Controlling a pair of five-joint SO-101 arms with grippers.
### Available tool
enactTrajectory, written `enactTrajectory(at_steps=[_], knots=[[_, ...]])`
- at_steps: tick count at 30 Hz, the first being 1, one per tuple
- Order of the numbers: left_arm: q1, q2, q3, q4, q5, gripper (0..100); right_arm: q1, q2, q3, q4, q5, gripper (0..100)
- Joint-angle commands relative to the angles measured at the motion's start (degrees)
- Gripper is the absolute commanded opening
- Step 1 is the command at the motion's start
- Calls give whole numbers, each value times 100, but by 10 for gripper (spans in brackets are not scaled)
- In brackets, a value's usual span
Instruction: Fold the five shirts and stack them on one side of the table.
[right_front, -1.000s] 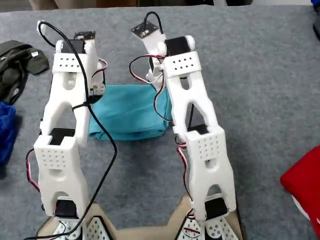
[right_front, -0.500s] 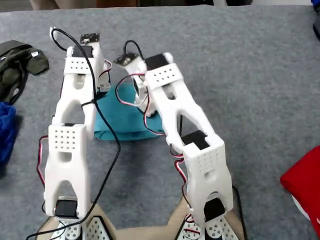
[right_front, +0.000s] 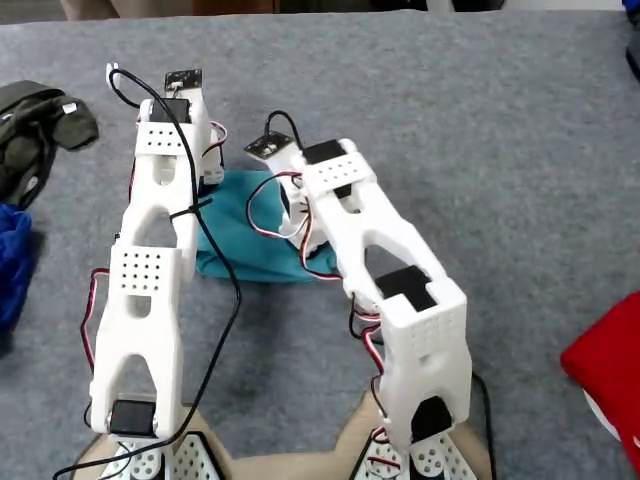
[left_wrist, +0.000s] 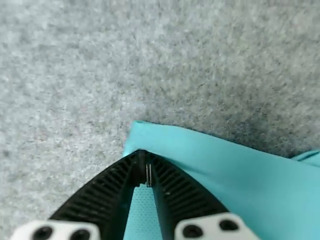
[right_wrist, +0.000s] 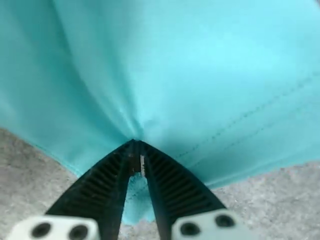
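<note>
Beneath both arms (right_front: 145, 270), half-hidden teal shirt (right_front: 235, 245), left pincer (left_wrist: 142, 167) and right pincer (right_wrist: 136, 152) tight on it.

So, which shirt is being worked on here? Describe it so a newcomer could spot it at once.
On the grey table, find the two white arms near the middle. Between them lies the teal shirt, pinched by the left end effector and the right end effector. It alone is teal; the green shirt, blue shirt and red shirt sit at the table's edges.

Grey felt-like table top (right_front: 520, 150), evenly lit; a tan board (right_front: 290, 468) lies at its near edge.
</note>
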Motion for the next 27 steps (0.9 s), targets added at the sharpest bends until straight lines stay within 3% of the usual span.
enactTrajectory(at_steps=[1, 11, 15, 21, 27], knots=[[-132, 13, -220, -35, 0, 20, 382, -57, 198, 18, 0, 5], [-158, -57, -290, 563, -299, 21, -31, -1279, 198, 176, 70, 17], [-149, -338, -255, 633, -519, 42, -330, -1938, 171, 281, -141, 123], [-176, -1420, 334, 633, -527, 190, -629, -2580, 163, 677, -193, 146], [-211, -2993, 1811, 633, -949, 192, -611, -2958, 207, 1336, -571, 124]])
